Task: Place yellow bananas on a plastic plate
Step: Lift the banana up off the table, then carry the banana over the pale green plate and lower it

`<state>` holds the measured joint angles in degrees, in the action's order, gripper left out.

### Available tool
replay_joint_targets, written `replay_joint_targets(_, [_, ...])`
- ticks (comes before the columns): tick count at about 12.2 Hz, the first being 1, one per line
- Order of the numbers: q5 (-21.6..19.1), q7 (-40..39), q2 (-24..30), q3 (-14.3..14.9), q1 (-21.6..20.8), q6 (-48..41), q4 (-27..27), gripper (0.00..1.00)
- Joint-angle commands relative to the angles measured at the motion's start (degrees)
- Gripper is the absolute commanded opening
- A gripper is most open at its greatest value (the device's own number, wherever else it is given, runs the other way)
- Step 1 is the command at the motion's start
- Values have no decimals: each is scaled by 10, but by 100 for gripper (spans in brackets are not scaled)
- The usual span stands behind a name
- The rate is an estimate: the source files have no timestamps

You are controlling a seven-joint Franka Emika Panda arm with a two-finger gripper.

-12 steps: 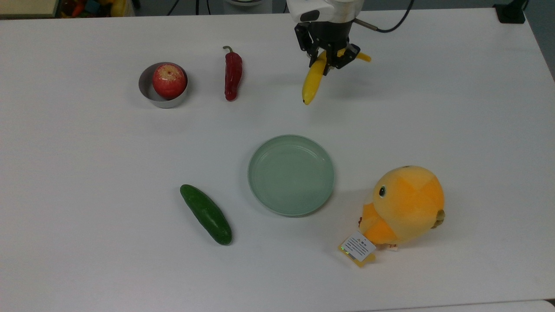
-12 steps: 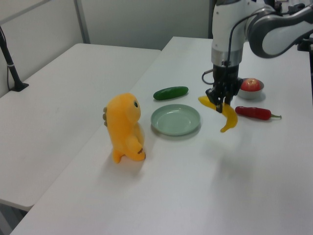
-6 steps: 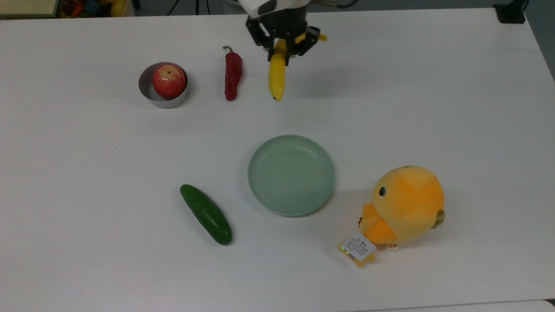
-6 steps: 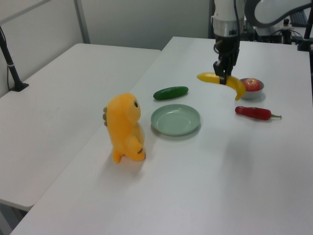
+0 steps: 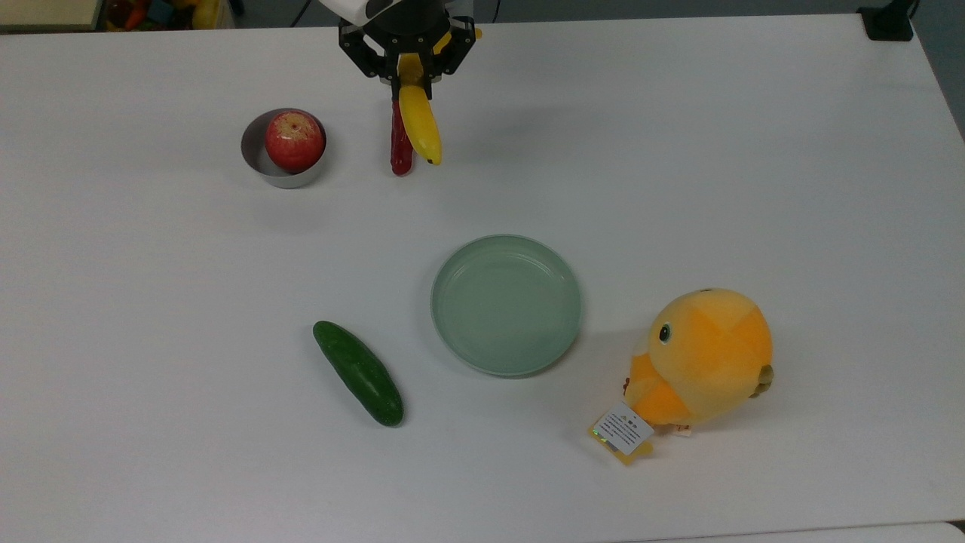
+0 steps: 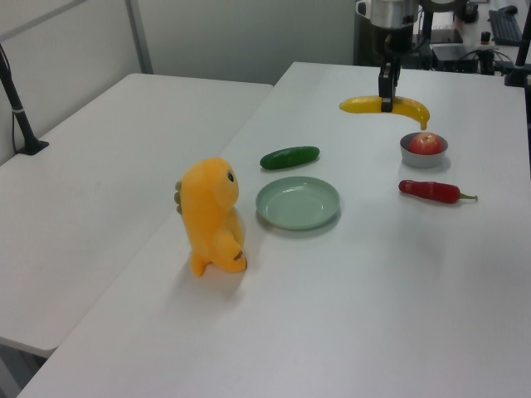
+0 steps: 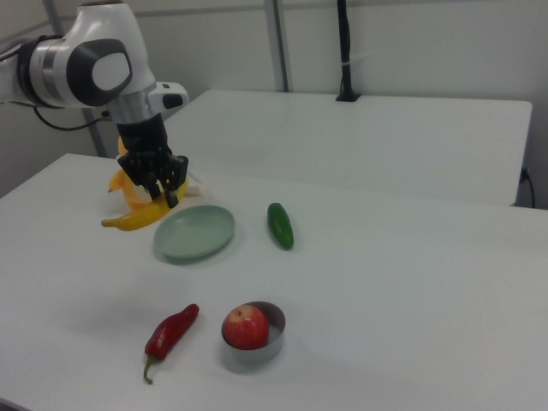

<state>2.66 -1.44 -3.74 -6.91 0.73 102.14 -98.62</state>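
A yellow banana [image 5: 421, 124] hangs in the air, well above the table, with my gripper [image 5: 412, 69] shut on it near its middle. In the left view the banana [image 6: 365, 104] lies level under the gripper [image 6: 386, 101], nearer the camera than the grey cup. In the top view its lower tip overlaps the red chili pepper [image 5: 400, 157]. The pale green plastic plate [image 5: 505, 305] sits empty on the table's middle, nearer the camera than the gripper in the top view. In the right view the banana [image 7: 137, 220] hangs just to the right view's left of the plate [image 7: 194, 232].
A red apple [image 5: 294, 140] sits in a small grey metal cup [image 5: 252, 160] at the top view's left. A dark green cucumber [image 5: 359, 373] lies left of the plate, and an orange plush chick [image 5: 705, 358] stands to its right.
My gripper has carried the banana towards the top view's left, from right of the chili pepper to over it, and has lifted it higher. The banana now hangs level in the left view.
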Motion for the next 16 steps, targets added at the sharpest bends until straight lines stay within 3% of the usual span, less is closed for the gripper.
replay_joint_targets(1, [-17, -32, -25, 3, -1, -1, 37, 19])
replay_joint_targets(3, [-34, -32, -46, 3, -2, 48, 55, 19])
replay_joint_targets(8, [-34, -23, -146, -1, -15, 159, 95, 20])
replay_joint_targets(16, [-33, -19, -259, -2, -49, 351, 97, 23])
